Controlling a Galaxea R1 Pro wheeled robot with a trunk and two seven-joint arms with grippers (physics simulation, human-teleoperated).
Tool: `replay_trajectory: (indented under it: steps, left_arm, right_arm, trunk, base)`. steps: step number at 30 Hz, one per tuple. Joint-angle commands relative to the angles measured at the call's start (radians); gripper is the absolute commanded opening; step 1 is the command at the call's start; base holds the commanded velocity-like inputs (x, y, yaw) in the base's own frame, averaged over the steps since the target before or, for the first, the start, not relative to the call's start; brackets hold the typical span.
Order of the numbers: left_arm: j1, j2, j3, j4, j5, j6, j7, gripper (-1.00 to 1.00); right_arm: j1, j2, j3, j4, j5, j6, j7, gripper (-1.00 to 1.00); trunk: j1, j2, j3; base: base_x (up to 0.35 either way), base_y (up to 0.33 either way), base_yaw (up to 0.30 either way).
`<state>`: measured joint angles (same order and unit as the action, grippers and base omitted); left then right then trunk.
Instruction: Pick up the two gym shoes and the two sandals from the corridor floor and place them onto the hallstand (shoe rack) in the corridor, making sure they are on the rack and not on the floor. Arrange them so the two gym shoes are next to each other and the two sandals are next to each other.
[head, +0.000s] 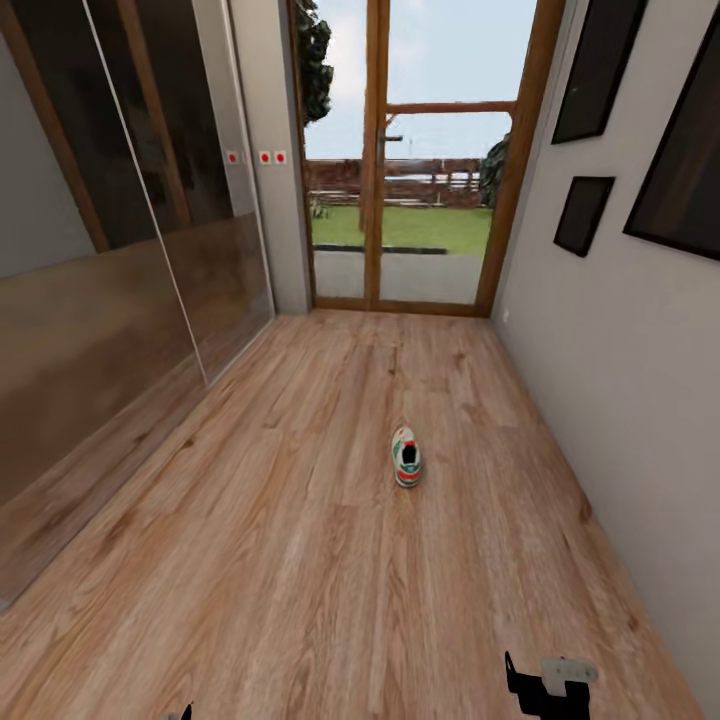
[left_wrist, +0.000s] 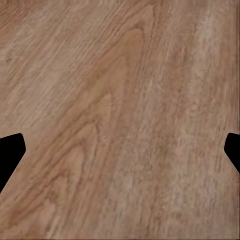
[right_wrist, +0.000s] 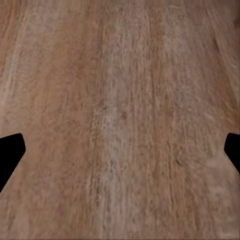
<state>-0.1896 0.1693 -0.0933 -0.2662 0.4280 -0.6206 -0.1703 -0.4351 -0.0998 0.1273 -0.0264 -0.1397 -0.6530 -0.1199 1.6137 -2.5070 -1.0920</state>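
A single gym shoe (head: 406, 456) stands upright on the corridor floor (head: 300, 560), roughly midway along the passage and slightly nearer the right-hand wall (head: 620, 400) than the left. Beyond it, at the far end, a glazed door (head: 415, 160) closes the corridor, with a lawn (head: 400, 225) and fence (head: 400, 180) behind. Sliding wardrobe panels (head: 120, 250) line the left side; three picture frames (head: 583, 213) hang on the right wall. In the near foreground the right gripper (head: 548, 690) sits low, well short of the shoe, and the left gripper (left_wrist: 120, 155) hangs above bare planks.
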Motion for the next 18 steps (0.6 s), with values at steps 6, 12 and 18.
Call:
replay_trajectory:
  steps: [6, 12, 18]
  left_arm:
    - [-0.001, 0.001, -0.008, 0.001, 0.011, -0.004, -0.003, 1.0]
    - [-0.001, 0.001, -0.008, 0.001, 0.011, -0.004, -0.003, 1.0]
    - [-0.001, 0.001, -0.008, 0.001, 0.011, -0.004, -0.003, 1.0]
  right_arm:
    - [0.0, 0.0, 0.009, 0.0, -0.008, -0.002, -0.003, 1.0]
    - [0.0, 0.0, 0.009, 0.0, -0.007, -0.002, -0.002, 1.0]
    - [0.0, 0.0, 0.009, 0.0, -0.006, -0.002, -0.001, 1.0]
  trunk:
    - [0.0, 0.0, -0.001]
    - [0.0, 0.0, -0.001]
    - [0.0, 0.0, -0.001]
  base:
    - [0.286, -0.208, 0.013]
    - [0.286, -0.208, 0.003]
    - [0.286, -0.208, 0.001]
